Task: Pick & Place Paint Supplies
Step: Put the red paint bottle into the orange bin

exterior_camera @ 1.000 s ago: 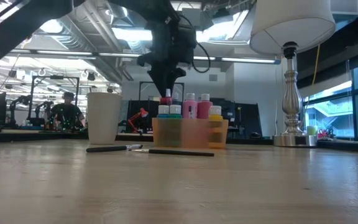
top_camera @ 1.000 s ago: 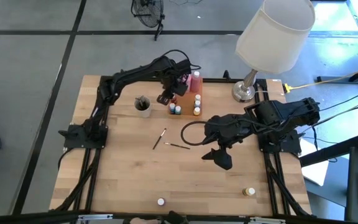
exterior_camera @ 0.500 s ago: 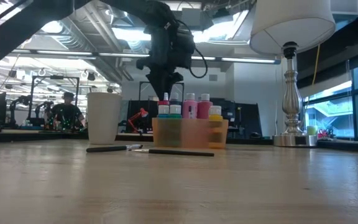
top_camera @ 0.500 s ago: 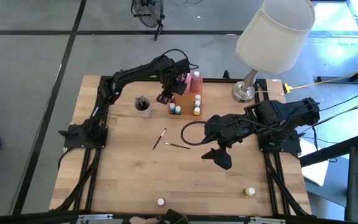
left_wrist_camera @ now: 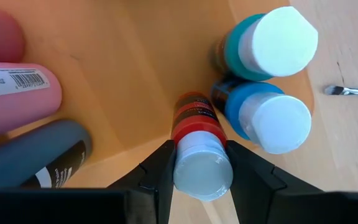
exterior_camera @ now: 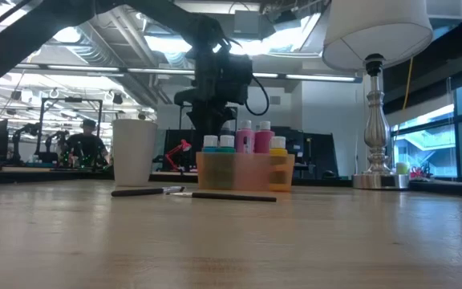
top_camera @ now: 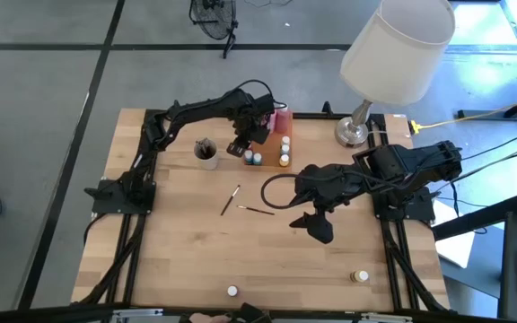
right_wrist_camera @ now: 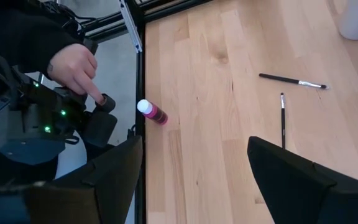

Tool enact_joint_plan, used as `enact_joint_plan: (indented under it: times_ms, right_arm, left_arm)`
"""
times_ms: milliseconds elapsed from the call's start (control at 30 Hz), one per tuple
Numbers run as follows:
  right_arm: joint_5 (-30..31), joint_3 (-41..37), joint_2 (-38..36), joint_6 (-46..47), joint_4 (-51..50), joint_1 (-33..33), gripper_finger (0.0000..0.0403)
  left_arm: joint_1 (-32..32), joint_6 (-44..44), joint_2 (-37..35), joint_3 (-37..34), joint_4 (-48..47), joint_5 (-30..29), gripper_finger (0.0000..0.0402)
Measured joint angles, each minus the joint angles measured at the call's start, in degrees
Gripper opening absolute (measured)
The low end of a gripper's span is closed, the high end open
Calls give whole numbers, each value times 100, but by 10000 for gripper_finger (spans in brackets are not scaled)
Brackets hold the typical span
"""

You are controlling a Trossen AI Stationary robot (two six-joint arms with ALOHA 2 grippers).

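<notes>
The left gripper (left_wrist_camera: 197, 168) is clamped on a red pot (left_wrist_camera: 197, 149), one finger on each side of its white cap, and holds it inside the orange tray (top_camera: 269, 148) at the far middle of the table (top_camera: 187, 260). A teal pot (left_wrist_camera: 269, 43) and a blue pot (left_wrist_camera: 263, 115) stand just beside it; pink and dark bottles (left_wrist_camera: 17, 99) lie at the tray's other side.

This looks like the placing step: the pot seems down in the tray or nearly so. The next move likely calls for opening the fingers and lifting straight out without knocking the neighbouring pots.

The right gripper (right_wrist_camera: 191, 171) hangs with fingers apart and empty over the right middle. Two brushes (top_camera: 240, 203) lie at mid-table, and a pink pot (top_camera: 232, 291) and a yellow pot (top_camera: 359, 277) sit at the near edge, still to collect.
</notes>
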Motion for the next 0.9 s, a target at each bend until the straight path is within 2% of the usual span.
enact_joint_plan:
  times_ms: [100, 400, 733, 900]
  right_arm:
    - [5, 0, 0, -20, 0, 0, 295]
    - [61, 0, 0, -44, 0, 0, 295]
    - [61, 0, 0, -42, 0, -2, 295]
    - [39, 0, 0, -42, 5, -2, 295]
  left_arm:
    - [0, -86, 0, -2, 76, -2, 120]
    - [-9, -214, 0, -2, 98, -24, 165]
    - [-42, -303, -20, 24, 105, -63, 164]
    - [-42, -418, -20, 115, 86, -296, 163]
